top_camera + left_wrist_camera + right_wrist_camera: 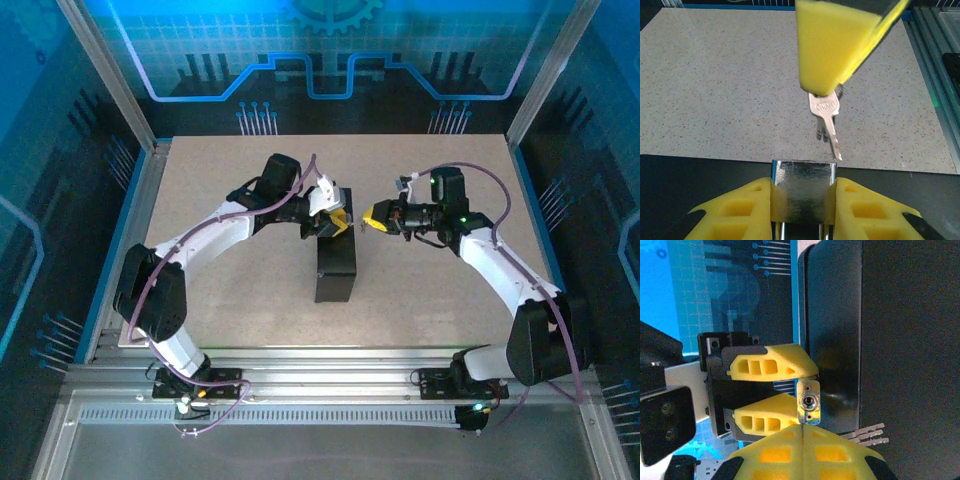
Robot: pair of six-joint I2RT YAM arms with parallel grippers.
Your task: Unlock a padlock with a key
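- From the top external camera, we see the left hand and the right hand facing each other near the middle of the tabletop, close together but apart. The left hand hangs above the far end of a dark box that rests on the tabletop. The padlock is too small for us to pick out here.
- From the left wrist, we see the left hand clenched on the padlock, a silvery block squeezed between its two yellow fingers. The right hand's yellow fingers hang just above it, pinching the key. The key dangles tip down, its point just above the padlock's top right corner, and a second key shows behind it.
- From the right wrist, we see the right hand pressed fully together, with key blades sticking out to the right. Straight ahead, the left hand grasps the padlock top and bottom, its keyhole facing us, just beyond the right hand's fingertips. The dark box stands behind.
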